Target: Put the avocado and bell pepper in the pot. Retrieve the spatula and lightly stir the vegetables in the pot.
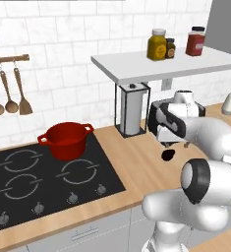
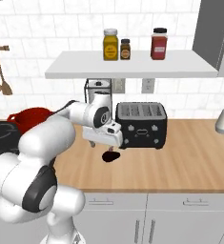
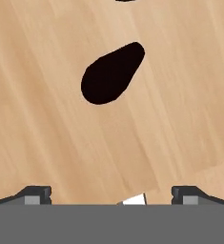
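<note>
A: How should the avocado (image 3: 112,74) be taken?

B: The gripper (image 3: 111,193) is held above it with fingers apart and nothing between them. A straight descent is advised, with the fingers closed across the narrow width of the pear shape.

A: And the setting?

B: The avocado lies on the wooden counter (image 2: 180,152), near the toaster (image 2: 141,125). The pot (image 1: 66,140) stands far left on the stove (image 1: 48,182), to the side of a shelf (image 1: 171,66) of jars.
</note>
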